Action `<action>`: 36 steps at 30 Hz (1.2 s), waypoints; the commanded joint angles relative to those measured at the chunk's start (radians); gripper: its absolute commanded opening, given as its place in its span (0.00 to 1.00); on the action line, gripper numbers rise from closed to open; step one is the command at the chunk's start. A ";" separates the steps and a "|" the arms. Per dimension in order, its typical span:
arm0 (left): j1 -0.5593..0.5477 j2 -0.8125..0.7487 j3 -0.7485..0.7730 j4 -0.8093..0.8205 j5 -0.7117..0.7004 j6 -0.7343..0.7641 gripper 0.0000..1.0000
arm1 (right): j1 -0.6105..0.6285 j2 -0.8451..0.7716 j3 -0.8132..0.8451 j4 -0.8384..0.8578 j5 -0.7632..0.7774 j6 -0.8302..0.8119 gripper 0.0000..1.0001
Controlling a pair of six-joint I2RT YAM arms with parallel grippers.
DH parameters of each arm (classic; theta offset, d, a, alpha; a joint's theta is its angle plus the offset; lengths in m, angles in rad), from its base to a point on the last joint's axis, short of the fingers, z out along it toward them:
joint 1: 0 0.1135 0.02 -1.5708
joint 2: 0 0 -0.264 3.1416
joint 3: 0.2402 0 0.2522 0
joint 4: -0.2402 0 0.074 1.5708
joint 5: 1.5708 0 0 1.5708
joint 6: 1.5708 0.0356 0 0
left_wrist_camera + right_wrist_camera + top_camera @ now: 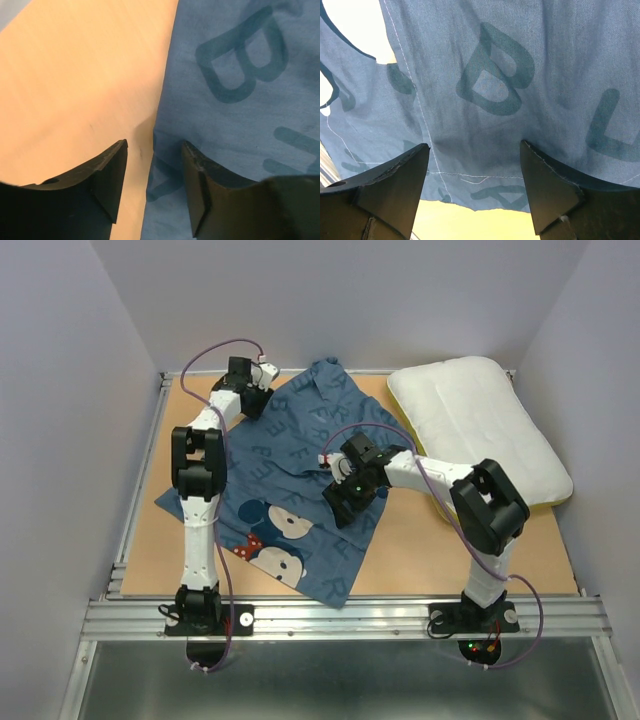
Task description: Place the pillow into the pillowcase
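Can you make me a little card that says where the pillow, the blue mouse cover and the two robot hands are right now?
pillow: white, lying at the far right of the table, outside the pillowcase
pillowcase: blue with letters and mouse faces, spread out and rumpled over the middle and left
left hand: open, straddling the pillowcase's far left edge
right hand: open, low over the pillowcase's right side
job so far: pillow not yet inside

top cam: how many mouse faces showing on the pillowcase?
2. Both are on the near-left part of the pillowcase: one mouse face, and another with a red bow just nearer. Folds may hide more.
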 commanded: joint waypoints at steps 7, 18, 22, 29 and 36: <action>0.041 0.004 0.013 -0.074 0.156 0.024 0.11 | 0.000 -0.005 -0.120 -0.057 0.116 -0.020 0.78; 0.267 -0.340 -0.461 -0.108 -0.056 0.078 0.00 | -0.231 0.169 0.111 -0.072 0.279 -0.112 0.76; 0.357 -0.565 -0.818 -0.119 -0.067 0.084 0.00 | -0.297 0.292 0.335 -0.073 0.340 -0.126 0.76; 0.388 -1.009 -1.078 -0.330 0.197 0.236 0.31 | -0.319 0.312 0.509 -0.086 0.287 -0.126 0.79; 0.247 -0.956 -0.761 -0.211 0.289 0.080 0.71 | -0.307 0.078 0.328 -0.129 0.095 -0.075 0.87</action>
